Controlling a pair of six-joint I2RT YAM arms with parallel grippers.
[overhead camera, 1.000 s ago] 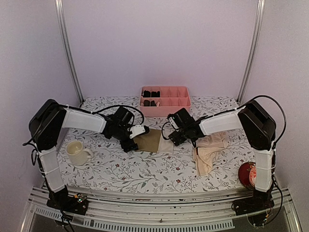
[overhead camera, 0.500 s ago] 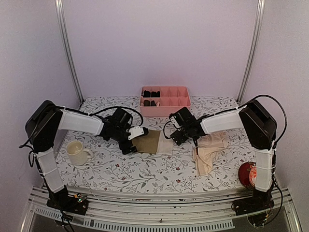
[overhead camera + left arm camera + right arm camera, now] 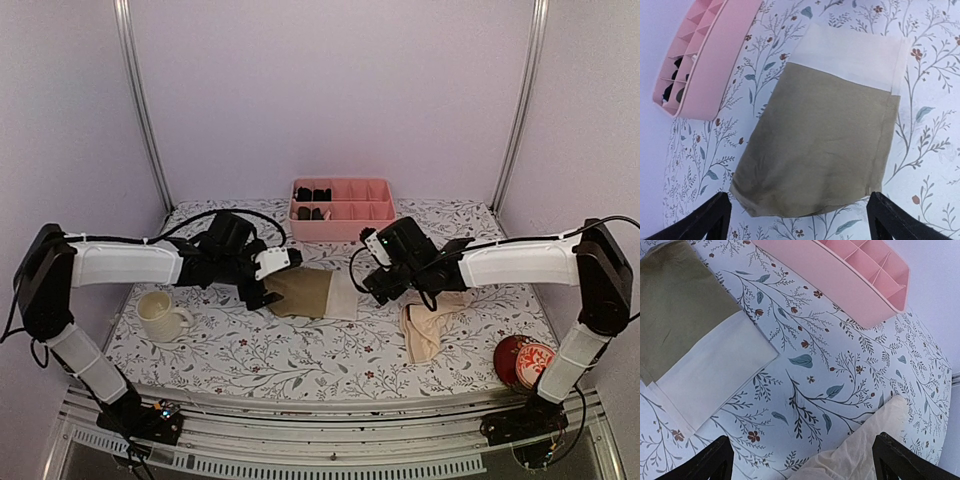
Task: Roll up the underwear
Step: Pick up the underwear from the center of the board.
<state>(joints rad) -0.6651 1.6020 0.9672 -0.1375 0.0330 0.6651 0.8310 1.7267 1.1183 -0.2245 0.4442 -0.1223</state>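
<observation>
A: Near the pink tray [image 3: 340,212], we list the olive underwear [image 3: 310,292], folded flat, cream end toward our right hand [image 3: 378,287]; probably squared for rolling.
B: Our left hand [image 3: 256,290] hangs spread at its olive end, empty. Right hand likewise released. Peach underwear [image 3: 428,325] lies crumpled beyond; its folds we cannot make out.

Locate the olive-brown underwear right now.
In the top view, the olive-brown underwear lies flat mid-table between both grippers, just in front of the pink tray.
</observation>
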